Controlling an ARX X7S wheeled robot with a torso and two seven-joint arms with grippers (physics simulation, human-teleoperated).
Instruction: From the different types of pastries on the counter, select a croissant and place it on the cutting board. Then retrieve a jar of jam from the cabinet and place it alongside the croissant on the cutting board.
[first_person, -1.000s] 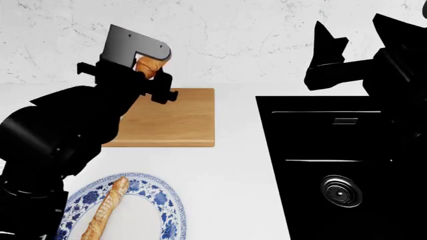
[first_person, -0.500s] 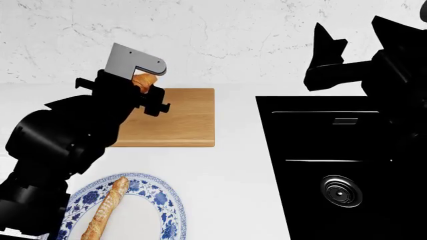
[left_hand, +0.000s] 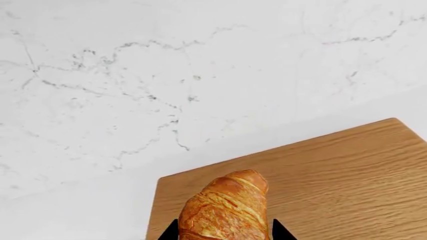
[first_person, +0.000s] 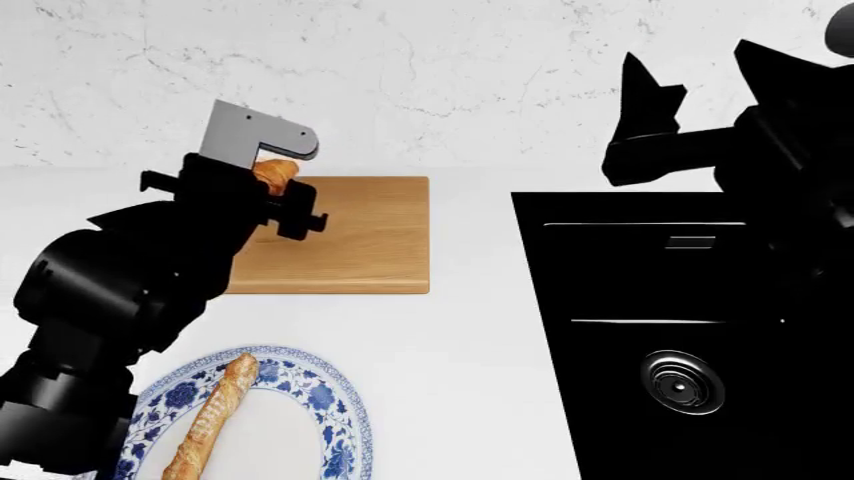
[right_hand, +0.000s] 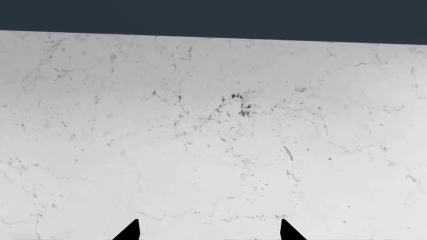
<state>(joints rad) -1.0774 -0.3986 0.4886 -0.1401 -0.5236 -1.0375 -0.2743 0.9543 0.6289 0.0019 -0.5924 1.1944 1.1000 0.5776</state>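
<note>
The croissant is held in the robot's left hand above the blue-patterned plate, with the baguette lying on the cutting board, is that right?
Not quite. The baguette lies on the blue-patterned plate, not on the cutting board. The croissant is held in the left hand, but over the cutting board's edge rather than the plate. The head view shows both.

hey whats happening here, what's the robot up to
The left gripper is shut on the croissant and holds it above the far-left part of the cutting board; it has not been set down yet. The right gripper hangs open and empty above the black sink, facing the marble wall. A baguette lies on the blue-patterned plate on the white counter. No jam jar is in view.
</note>
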